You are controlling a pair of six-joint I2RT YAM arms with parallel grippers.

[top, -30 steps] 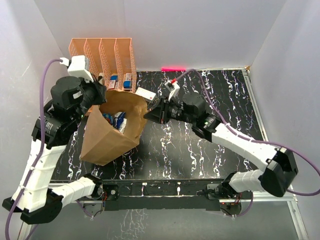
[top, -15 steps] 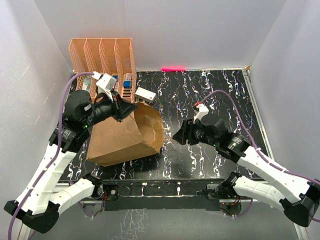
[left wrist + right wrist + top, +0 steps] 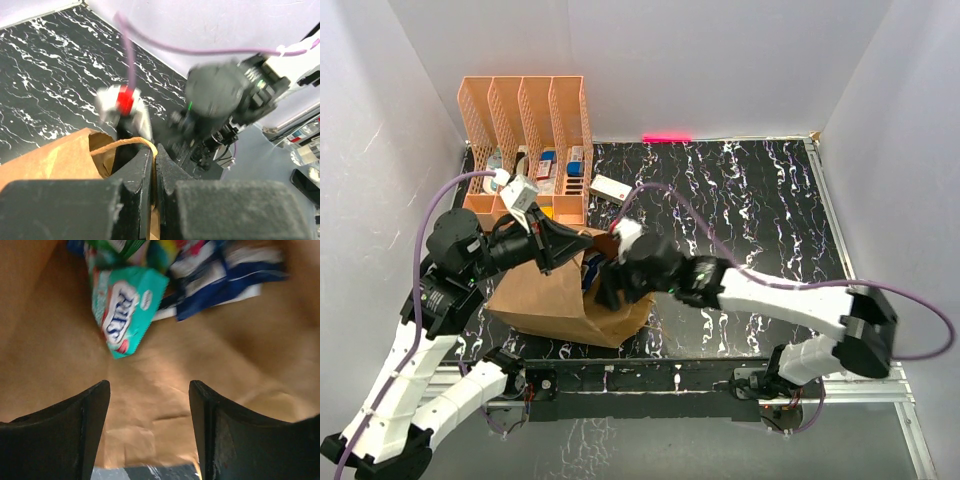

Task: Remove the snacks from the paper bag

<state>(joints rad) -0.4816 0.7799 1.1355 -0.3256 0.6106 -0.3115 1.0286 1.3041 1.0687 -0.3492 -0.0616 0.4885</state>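
Observation:
The brown paper bag (image 3: 545, 295) lies tipped on its side, its mouth facing right. My left gripper (image 3: 580, 242) is shut on the bag's twisted paper handle (image 3: 125, 142) at the upper rim and holds the mouth up. My right gripper (image 3: 604, 288) is open at the mouth with nothing between its fingers (image 3: 95, 405). It looks into the bag (image 3: 150, 365), where the snacks lie deeper in. These include a teal packet (image 3: 125, 310), a dark blue bag (image 3: 225, 277) and a green-yellow one (image 3: 125, 246). The teal packet lies a short way ahead of the fingertips, apart from them.
An orange mesh rack (image 3: 525, 110) with small boxes stands at the back left, close behind the bag. A small white box (image 3: 610, 187) lies on the black marbled table (image 3: 750, 200) beside it. White walls close off three sides.
My left gripper has pulled the bag's rim forward and tipped the bag over. My right gripper swung away to the right, opened, and came back into the bag's mouth.

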